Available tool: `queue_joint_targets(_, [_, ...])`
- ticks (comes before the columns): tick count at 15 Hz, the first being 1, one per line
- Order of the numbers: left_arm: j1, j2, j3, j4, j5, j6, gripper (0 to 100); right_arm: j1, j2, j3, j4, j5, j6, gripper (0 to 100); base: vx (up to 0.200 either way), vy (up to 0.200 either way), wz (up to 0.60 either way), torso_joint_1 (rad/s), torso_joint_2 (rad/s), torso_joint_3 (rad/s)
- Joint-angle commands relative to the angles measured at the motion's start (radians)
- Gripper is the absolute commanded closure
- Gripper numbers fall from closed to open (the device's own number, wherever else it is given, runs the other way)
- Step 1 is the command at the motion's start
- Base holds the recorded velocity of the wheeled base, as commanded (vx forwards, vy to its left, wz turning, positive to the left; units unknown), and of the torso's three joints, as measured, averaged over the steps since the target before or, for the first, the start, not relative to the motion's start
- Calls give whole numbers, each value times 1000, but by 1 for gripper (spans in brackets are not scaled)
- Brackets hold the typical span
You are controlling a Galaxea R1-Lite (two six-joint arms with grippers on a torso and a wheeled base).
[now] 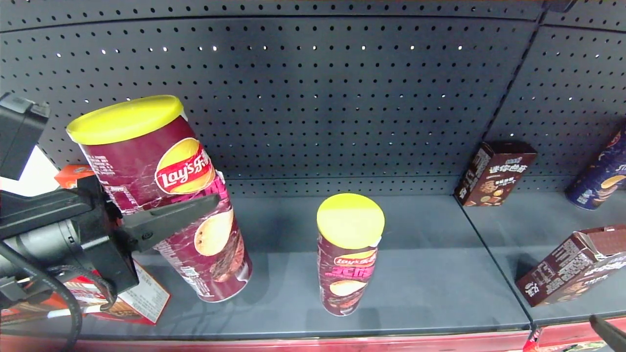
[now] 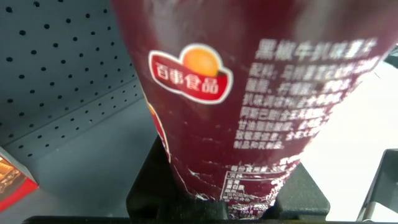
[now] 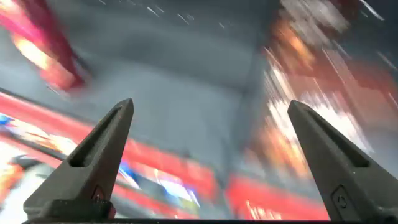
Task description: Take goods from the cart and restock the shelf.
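Left pincer (image 1: pixel 193 208) is pinching a maroon chip can (image 1: pixel 161 195) with a yellow lid: can tilted, lid leaning toward 10 o'clock, base low over the shelf (image 1: pixel 430 274), can't tell if it touches. Second can (image 1: pixel 349 254) stands upright on the shelf at 3 o'clock of the held one, apart from it; two upright brown boxes sit further toward 3 o'clock. Right pincer (image 3: pixel 214 162) is spread, nothing between its fingers.
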State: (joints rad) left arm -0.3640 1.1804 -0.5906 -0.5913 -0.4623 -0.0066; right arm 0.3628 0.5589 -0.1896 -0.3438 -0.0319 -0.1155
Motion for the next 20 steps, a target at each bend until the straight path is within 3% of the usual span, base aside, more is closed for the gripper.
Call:
queue_joint_targets(1, [-3,1,5,-1,-1,0,100,-36,-395,68,272,-128,13,0,0,0,0,0,0,0])
queue_joint_targets(3, [-9,1,0,-1,-1,4,100,-53,-530,90,393,-163,25,0,0,0,0,0,0,0])
queue_joint_targets(4, [-13,5,-6,-1,-2,4,100,-42,-557,116,401,-250,68,0,0,0,0,0,0,0])
queue_joint_targets(7, [-13,10,8,-1,-2,7,100,-41,-559,160,355,-313,168,0,0,0,0,0,0,0])
queue_joint_targets(9, [-15,8,9,2,-2,7,100,-39,-559,160,351,-252,148,0,0,0,0,0,0,0])
queue_joint_targets(11, [-18,10,14,1,-6,8,100,-39,-559,163,350,-28,85,0,0,0,0,0,0,0])
queue_joint_targets(16, [-64,10,14,5,-7,7,100,-36,-559,190,344,3,97,0,0,0,0,0,0,0])
queue_joint_targets(19, [-204,39,5,5,1,-4,100,-36,-559,190,344,3,99,0,0,0,0,0,0,0])
queue_joint_targets(20, [-222,59,3,-2,5,-4,100,-36,-559,190,344,3,99,0,0,0,0,0,0,0])
